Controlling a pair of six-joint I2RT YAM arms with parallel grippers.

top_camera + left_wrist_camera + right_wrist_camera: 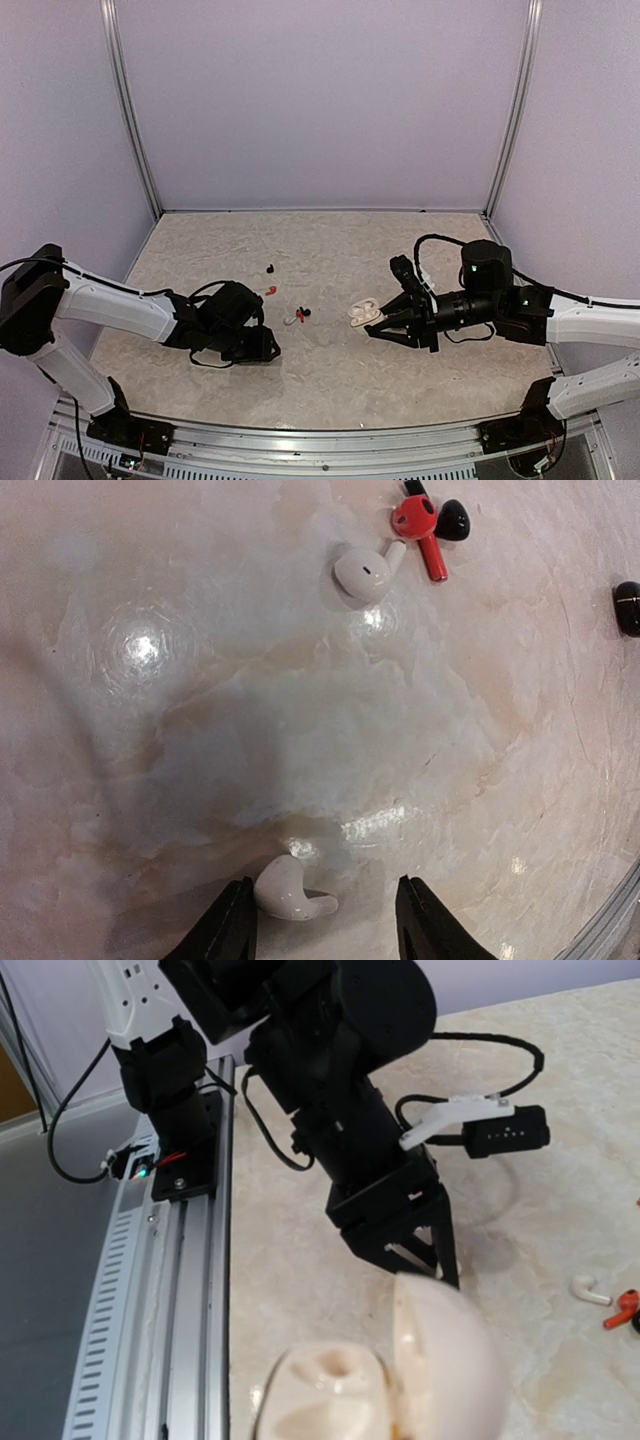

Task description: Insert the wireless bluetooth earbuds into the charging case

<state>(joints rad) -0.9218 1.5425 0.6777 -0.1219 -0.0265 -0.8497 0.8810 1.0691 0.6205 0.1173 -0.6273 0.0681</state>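
The left gripper (322, 885), open, straddles a white earbud (290, 892) toward the desk's (330, 240) near edge while the right gripper (378, 322) seems to clamp the open case (362, 313) right of centre: pick-up in hand, needing a gentle, centred close next.

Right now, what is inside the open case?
The case stands open, and the one socket in view looks empty. Its lid and the picture's lower edge hide the rest.

The marbled bench (200, 730) is gleaming smooth and glossy, while the earbuds (362, 575) and open case (445, 1360) are showing shiny plastic.
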